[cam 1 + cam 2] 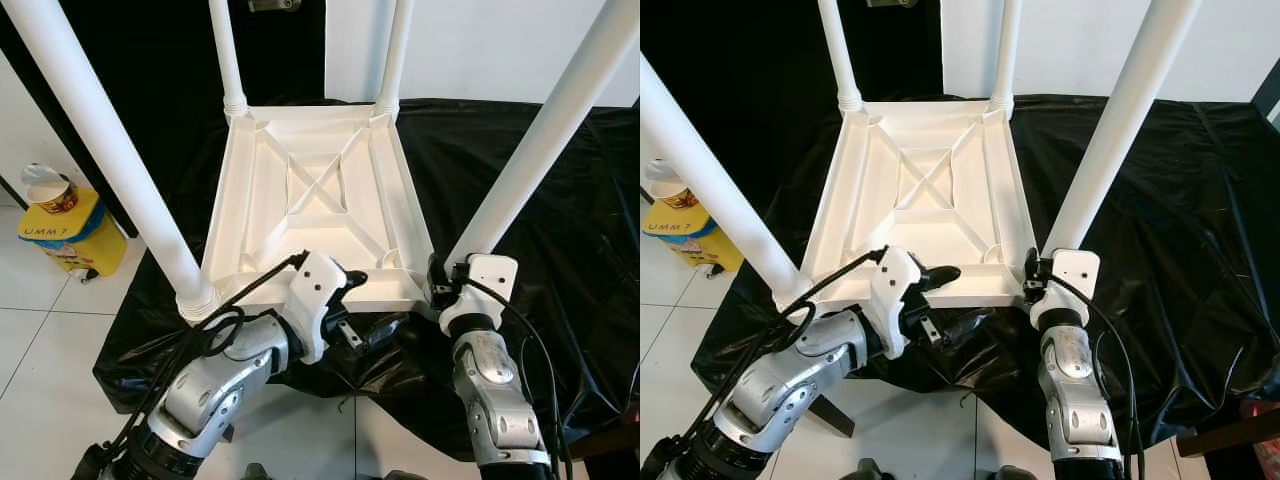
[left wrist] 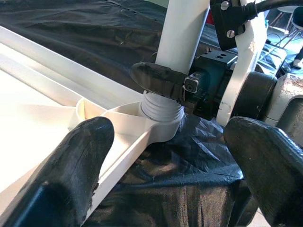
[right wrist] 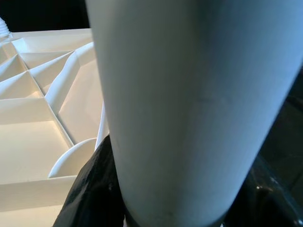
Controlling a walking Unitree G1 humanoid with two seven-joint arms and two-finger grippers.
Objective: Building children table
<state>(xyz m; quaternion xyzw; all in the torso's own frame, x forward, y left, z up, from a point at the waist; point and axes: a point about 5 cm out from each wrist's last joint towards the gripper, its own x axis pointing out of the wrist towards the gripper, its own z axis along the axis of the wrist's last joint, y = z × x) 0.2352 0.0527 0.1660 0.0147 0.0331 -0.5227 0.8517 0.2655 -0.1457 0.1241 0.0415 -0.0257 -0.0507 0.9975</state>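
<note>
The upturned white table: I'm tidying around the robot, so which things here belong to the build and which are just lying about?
Part of the job:
- upturned tabletop
- its four white legs, including the near right leg
- right gripper, closed round the near right leg's base
- left gripper, open by the near edge
- black sheet under the table

Lying about:
- yellow container on the floor

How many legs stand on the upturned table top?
4, one per corner: near-left leg, far-left leg, far-right leg, and near-right leg, whose base the right gripper clasps.
</note>
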